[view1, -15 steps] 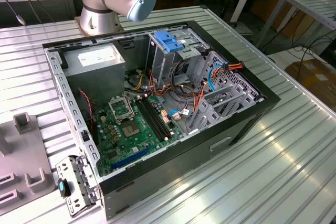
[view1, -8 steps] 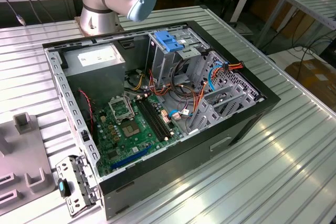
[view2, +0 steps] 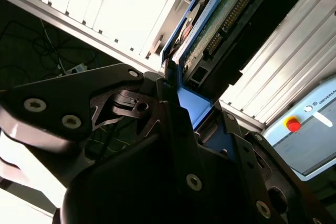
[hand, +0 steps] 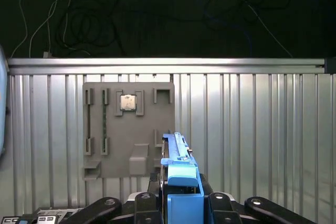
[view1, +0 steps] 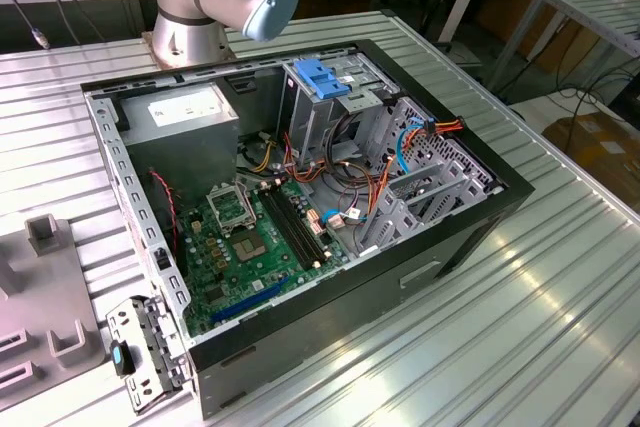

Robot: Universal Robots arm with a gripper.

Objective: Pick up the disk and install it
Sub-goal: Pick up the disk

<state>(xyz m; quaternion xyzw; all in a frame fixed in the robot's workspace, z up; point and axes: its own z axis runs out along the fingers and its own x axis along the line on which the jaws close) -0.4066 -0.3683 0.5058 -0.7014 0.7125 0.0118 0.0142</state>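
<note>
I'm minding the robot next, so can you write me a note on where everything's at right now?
Claw: shut on the disk, gripping its blue-railed end.
Disk: held edge-on above the ribbed table, beside the grey parts tray.
Done: pick-up.
Left: installing; the disk is not in the open computer case yet.

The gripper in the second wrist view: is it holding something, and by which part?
Yes. The gripper holds the disk, its fingers shut on the blue end tab nearest the wrist.
</note>
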